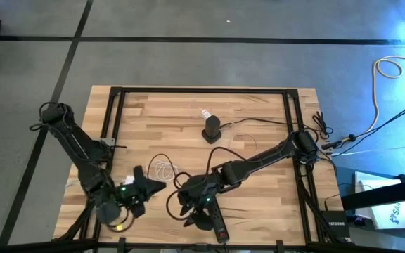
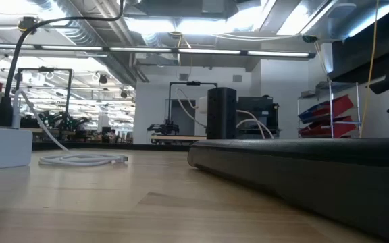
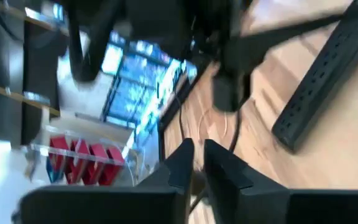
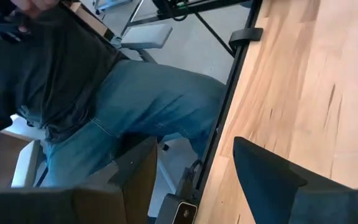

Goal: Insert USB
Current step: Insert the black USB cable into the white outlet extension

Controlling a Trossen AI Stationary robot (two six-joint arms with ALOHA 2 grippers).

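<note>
While both arms are lowered over the near half of the wooden table, the left gripper is seen near the left front, pointing to the right, and its fingers are drawn almost together in the left wrist view, with only a narrow slit between them; a thin dark cable seems to run down into that slit, but whether it is clamped cannot be told. The right gripper is placed just right of it, near the middle of the front edge, and its fingers are partly open with nothing between them in the right wrist view. A black power strip is laid on the wood at the near edge, just beside the right gripper, and it fills the right side of the low view. A coiled white USB cable is found between the two grippers, slightly farther back, flat on the table, with its plug end visible in the low view. A small black adapter is stood farther back, near the table's centre. Beyond the table edge, a seated person in blue jeans is caught by the right wrist camera.
</note>
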